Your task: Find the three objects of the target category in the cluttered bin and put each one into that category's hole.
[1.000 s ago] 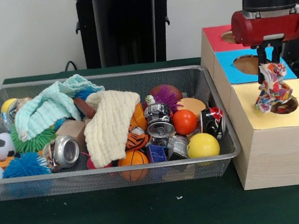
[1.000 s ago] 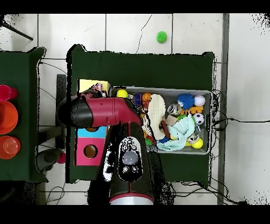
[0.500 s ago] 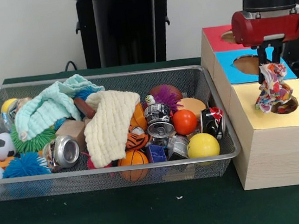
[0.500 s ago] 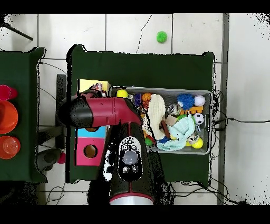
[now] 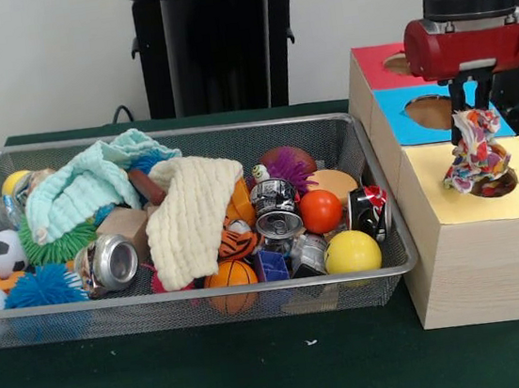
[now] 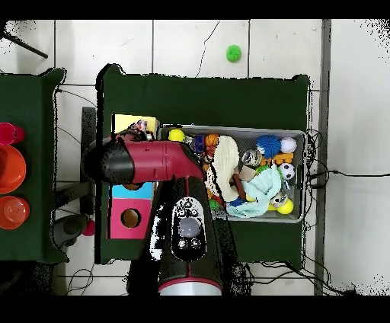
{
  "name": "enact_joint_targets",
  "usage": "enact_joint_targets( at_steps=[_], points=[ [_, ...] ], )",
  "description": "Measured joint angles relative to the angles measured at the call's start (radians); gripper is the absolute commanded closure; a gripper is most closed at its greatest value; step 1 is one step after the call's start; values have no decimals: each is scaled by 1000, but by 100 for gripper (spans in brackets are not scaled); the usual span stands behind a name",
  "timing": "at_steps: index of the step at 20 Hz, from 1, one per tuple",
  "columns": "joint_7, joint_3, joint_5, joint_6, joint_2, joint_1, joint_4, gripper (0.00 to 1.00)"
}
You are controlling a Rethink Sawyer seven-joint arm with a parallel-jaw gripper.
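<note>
My gripper (image 5: 470,111) is shut on a confetti-print cloth (image 5: 475,160), which hangs from it with its lower end touching the hole (image 5: 495,184) of the yellow-topped wooden box (image 5: 477,229). The wire mesh bin (image 5: 188,302) stands left of the boxes, full of clutter. No other confetti cloth shows in the bin. In the overhead view the red arm (image 6: 148,161) covers the gripper and part of the boxes; the bin (image 6: 297,137) shows to its right.
The bin holds a cream waffle-knit cloth (image 5: 193,217), a mint-green towel (image 5: 79,188), cans, balls and spiky toys. Behind the yellow box are a blue-topped box (image 5: 425,113) and a red-topped box (image 5: 378,64), each with a hole. The black pedestal (image 5: 213,43) stands behind the bin.
The gripper and the hanging cloth have shifted very slightly to the right over the yellow box. The bin's contents have not moved.
</note>
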Motion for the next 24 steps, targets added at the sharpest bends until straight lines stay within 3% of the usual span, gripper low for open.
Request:
enact_joint_targets(
  at_steps=[14,24],
  points=[
    [0,4,0,-135,52,-8,50,100],
    [0,6,9,-147,59,-7,50,100]
  ],
)
